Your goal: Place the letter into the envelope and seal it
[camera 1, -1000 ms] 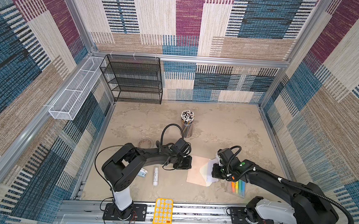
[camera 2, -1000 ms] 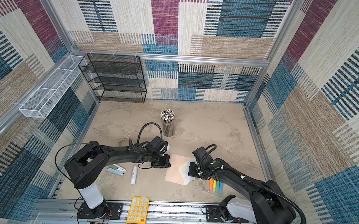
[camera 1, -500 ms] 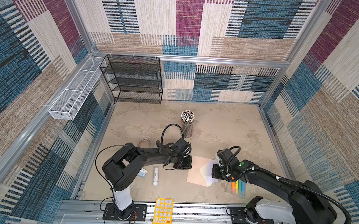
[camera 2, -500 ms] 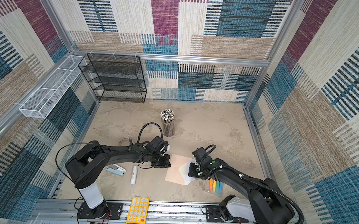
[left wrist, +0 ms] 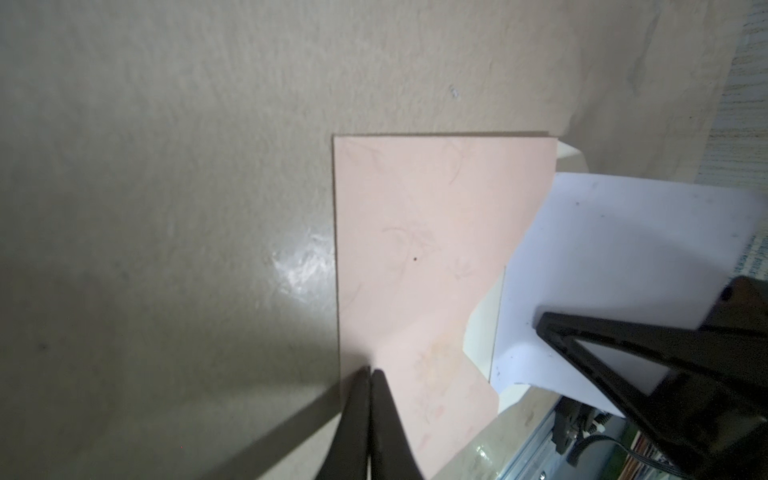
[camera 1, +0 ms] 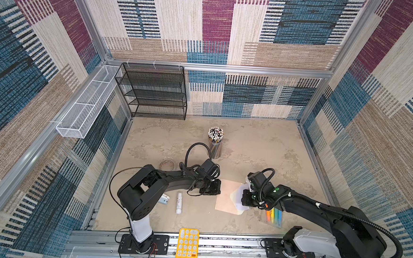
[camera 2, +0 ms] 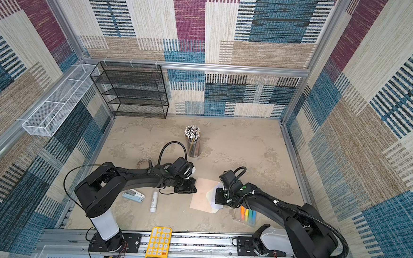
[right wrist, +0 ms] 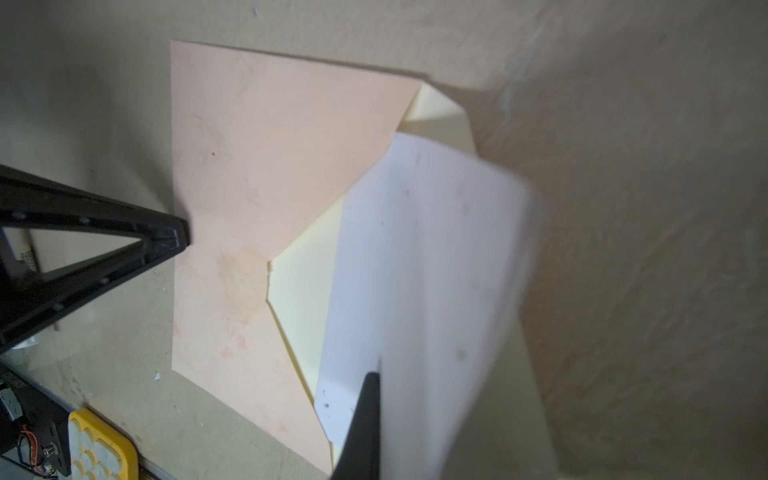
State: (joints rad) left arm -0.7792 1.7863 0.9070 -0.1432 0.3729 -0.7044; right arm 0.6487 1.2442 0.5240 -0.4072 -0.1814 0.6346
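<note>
The peach-tan envelope (camera 1: pixel 226 197) (camera 2: pixel 201 195) (left wrist: pixel 415 249) (right wrist: pixel 257 187) lies flat on the table, its cream-lined mouth open toward the right arm. My left gripper (camera 1: pixel 218 192) (camera 2: pixel 195 189) (left wrist: pixel 370 370) is shut, its tips resting on the envelope's far edge. My right gripper (camera 1: pixel 243 200) (camera 2: pixel 216 196) (right wrist: pixel 376 374) is shut on the white letter (camera 1: pixel 238 204) (camera 2: pixel 214 205) (left wrist: pixel 623 249) (right wrist: pixel 415 270). The letter hangs tilted over the open mouth, its leading edge over the cream lining. One right finger is hidden behind the sheet.
A pencil cup (camera 1: pixel 215 142) stands behind the arms. A glue stick (camera 1: pixel 179 202), a stapler (camera 1: pixel 164 198) and a tape roll (camera 1: pixel 167 164) lie by the left arm. Highlighters (camera 1: pixel 274 216) sit under the right arm, a yellow calculator (camera 1: pixel 186 246) on the front rail.
</note>
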